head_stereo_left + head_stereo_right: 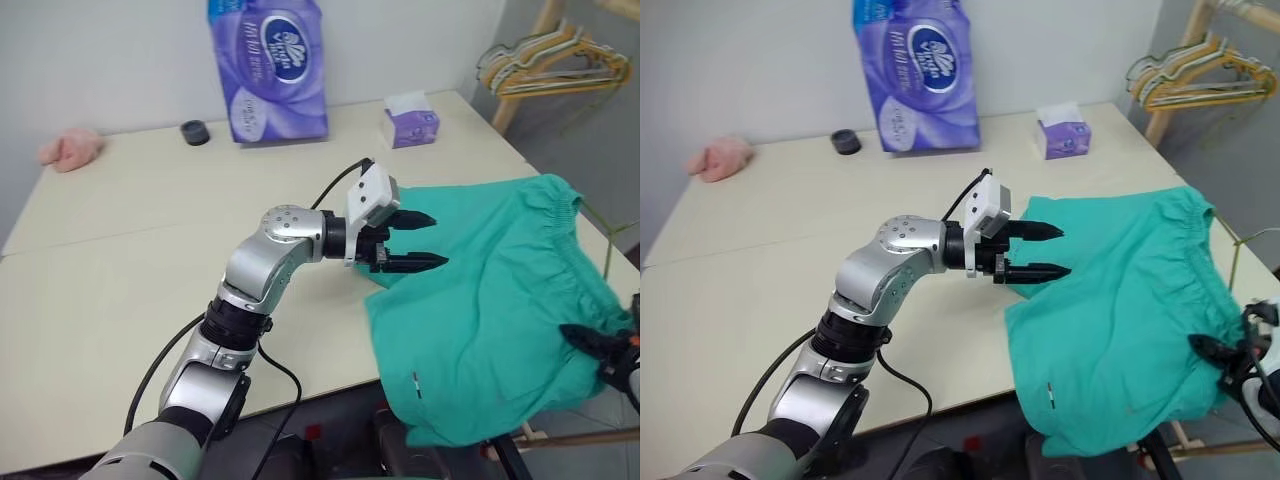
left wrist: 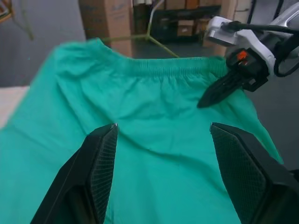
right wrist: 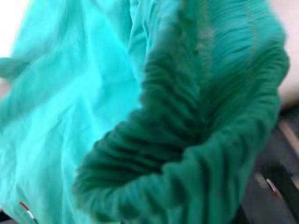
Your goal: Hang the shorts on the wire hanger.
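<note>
Teal-green soft fabric shorts [image 1: 480,300] with a gathered elastic waistband lie spread over the right end of the pale desk [image 1: 150,260], in the lower right of the head views, one leg drooping off the near edge with its tiny white mark showing. My left hand [image 1: 425,242] hangs over the shorts' inner edge near the middle of the frame, its two black fingers spread apart with nothing between them, pointing across the cloth toward the waistband. My right hand [image 1: 590,342] sits at the far right edge of the frame, its fingers closed; its wrist view looks into bunched waistband at close range, so I judge that it is pinching the elastic hem there, though the exact contact is hard to make out.

A thin olive-gold wire [image 1: 600,225] shows just past the waistband at the right edge of the desk; I take it for the wire hanger, but too little of it is visible to say whether it has entered the shorts. A bundle of other hangers [image 1: 555,62] hangs on a wooden stand at the upper right.

As I judge it, the task is well under way: the shorts are gripped at the waist, but not yet draped over the hanger. Threading and letting go remain.
</note>
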Available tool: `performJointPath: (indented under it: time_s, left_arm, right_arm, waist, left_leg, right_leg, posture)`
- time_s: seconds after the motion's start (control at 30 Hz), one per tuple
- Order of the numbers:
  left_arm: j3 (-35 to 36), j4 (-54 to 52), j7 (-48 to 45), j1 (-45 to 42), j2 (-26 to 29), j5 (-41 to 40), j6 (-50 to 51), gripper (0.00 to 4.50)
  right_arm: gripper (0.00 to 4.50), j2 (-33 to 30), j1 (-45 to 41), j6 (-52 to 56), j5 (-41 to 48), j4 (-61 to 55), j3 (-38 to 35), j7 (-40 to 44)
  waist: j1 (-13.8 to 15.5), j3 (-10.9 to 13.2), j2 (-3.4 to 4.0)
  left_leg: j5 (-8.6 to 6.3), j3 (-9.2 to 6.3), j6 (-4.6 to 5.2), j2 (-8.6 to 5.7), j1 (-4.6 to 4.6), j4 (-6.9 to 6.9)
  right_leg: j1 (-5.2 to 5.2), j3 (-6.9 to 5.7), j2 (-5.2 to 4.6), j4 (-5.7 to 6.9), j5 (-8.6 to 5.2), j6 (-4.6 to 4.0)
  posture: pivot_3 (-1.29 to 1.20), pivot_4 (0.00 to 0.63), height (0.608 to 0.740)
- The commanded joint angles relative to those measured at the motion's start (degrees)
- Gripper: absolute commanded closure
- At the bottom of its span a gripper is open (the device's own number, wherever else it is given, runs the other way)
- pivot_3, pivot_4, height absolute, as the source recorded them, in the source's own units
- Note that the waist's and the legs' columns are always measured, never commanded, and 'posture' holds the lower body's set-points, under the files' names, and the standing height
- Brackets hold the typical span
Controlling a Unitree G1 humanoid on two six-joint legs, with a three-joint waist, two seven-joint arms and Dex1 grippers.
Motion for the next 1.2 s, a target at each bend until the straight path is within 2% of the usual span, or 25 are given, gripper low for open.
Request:
performJointPath:
  time_s: [0.03,0.13,0.23,0.37,0.53,0.67,0.87,1.1,1.2]
  left_arm:
    - [-1.7,-1.9,1.8,-2.0,-3.2,-0.4,-1.9,1.17]
    - [-2.3,-0.2,4.5,-3.8,-7.5,0.0,-2.9,1.17]
    - [-2.4,0.2,5.3,-4.4,-8.4,0.1,-3.1,1.17]
    - [-2.2,1.2,7.4,-6.7,-10.6,0.4,-4.0,1.17]
    - [-2.2,2.4,9.3,-9.3,-12.6,0.3,-4.0,1.17]
    - [-0.8,5.3,11.9,-13.7,-15.9,-0.5,-3.4,1.17]
    - [-1.7,8.7,11.2,-17.1,-17.5,1.4,-9.7,1.17]
    - [-2.5,10.6,9.9,-18.2,-17.9,2.8,-13.9,1.17]
    - [-2.6,11.1,10.0,-18.5,-18.3,3.2,-14.6,1.17]
  right_arm:
    - [4.50,-1.1,1.8,-14.6,5.4,-3.3,2.0,-9.4]
    - [4.50,-4.3,-1.6,-19.2,5.4,-1.1,2.4,-17.4]
    - [4.50,-7.2,-5.3,-20.6,5.4,1.1,2.9,-21.4]
    - [4.50,-14.2,-12.8,-19.6,5.4,9.1,2.4,-24.1]
    - [4.50,-19.7,-16.0,-16.8,4.2,18.3,2.1,-23.6]
    - [4.50,-23.4,-20.2,-15.1,-0.3,26.6,3.6,-19.8]
    - [4.50,-27.3,-26.6,-11.1,-9.8,39.3,6.9,-10.5]
    - [4.50,-30.1,-34.6,-5.6,-22.5,55.6,11.7,1.7]
    - [4.50,-29.1,-37.7,-1.6,-24.5,57.2,12.2,3.3]
  waist:
    - [-0.9,0.2,-0.28]
    - [-1.8,0.3,-0.33]
    - [-2.3,0.4,-0.34]
    - [-2.4,0.6,-0.25]
    - [-1.7,0.8,-0.29]
    - [-1.7,0.9,-0.32]
    - [-1.8,1.1,-0.28]
    - [-1.8,1.3,0.07]
    - [-1.7,1.4,0.11]
  left_leg:
    - [0.00,0.04,0.00,0.10,-0.02,0.03]
    - [0.00,0.16,0.00,0.11,-0.04,0.05]
    - [-0.05,0.40,0.08,0.10,-0.04,0.02]
    - [-0.07,0.49,0.11,0.18,-0.05,-0.04]
    - [-0.18,0.76,0.31,0.17,-0.07,-0.03]
    - [-0.31,1.08,0.53,0.15,-0.08,-0.01]
    - [-0.40,1.39,0.67,0.11,0.00,-0.02]
    - [-0.40,1.55,0.68,0.14,0.11,-0.03]
    - [-0.43,1.64,0.73,0.13,0.12,-0.03]
  right_leg:
    - [0.00,0.03,0.09,-0.05,0.01,0.02]
    - [0.00,0.09,0.11,-0.16,0.04,0.10]
    - [-0.01,0.17,0.13,-0.39,0.08,0.16]
    - [-0.01,0.29,0.22,-0.52,0.09,0.17]
    - [-0.01,0.88,0.34,-0.72,0.14,0.25]
    - [-0.03,1.23,0.34,-0.84,0.15,0.41]
    - [-0.05,1.56,0.33,-0.89,0.16,0.57]
    - [-0.05,1.64,0.35,-0.85,0.17,0.59]
    - [-0.05,1.67,0.35,-0.86,0.18,0.63]
  posture:
    - [-0.41,0.203,0.740]
    - [-0.41,0.198,0.740]
    - [-0.41,0.200,0.740]
    - [-0.40,0.200,0.740]
    - [-0.39,0.203,0.740]
    - [-0.38,0.204,0.740]
    - [-0.36,0.211,0.740]
    - [-0.35,0.217,0.740]
    - [-0.34,0.220,0.740]
